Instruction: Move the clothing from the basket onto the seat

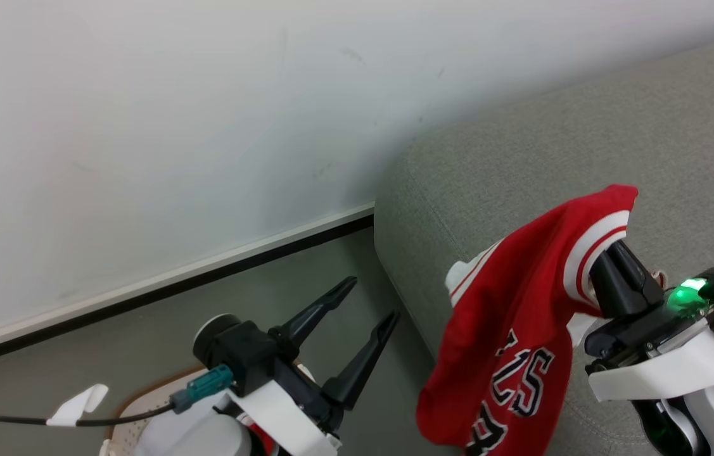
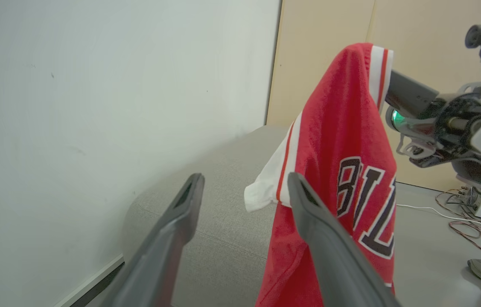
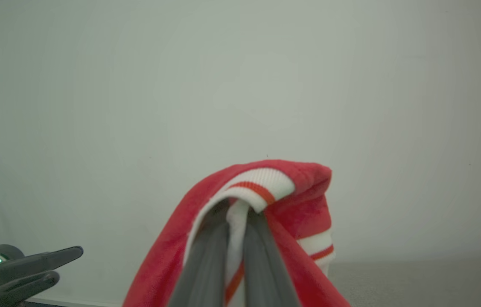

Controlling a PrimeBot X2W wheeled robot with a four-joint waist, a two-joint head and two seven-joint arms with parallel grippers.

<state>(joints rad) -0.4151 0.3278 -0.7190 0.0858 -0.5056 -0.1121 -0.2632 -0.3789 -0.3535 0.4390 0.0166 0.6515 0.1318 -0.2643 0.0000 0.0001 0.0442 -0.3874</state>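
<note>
Clothing (image 1: 509,316) hangs from clamped R jaws, held high.

The broad light-grey fabric sofa seat (image 1: 585,126) lies bare beyond the red jersey with white trim (image 1: 509,316), which hangs from the clamped right hand (image 1: 613,256) across the sofa's rounded front edge. The white wall (image 1: 141,126) closes off the left. A strip of grey floor (image 1: 306,272) runs between wall and sofa end, and the spread left hand (image 1: 372,297) stands before it.
</note>
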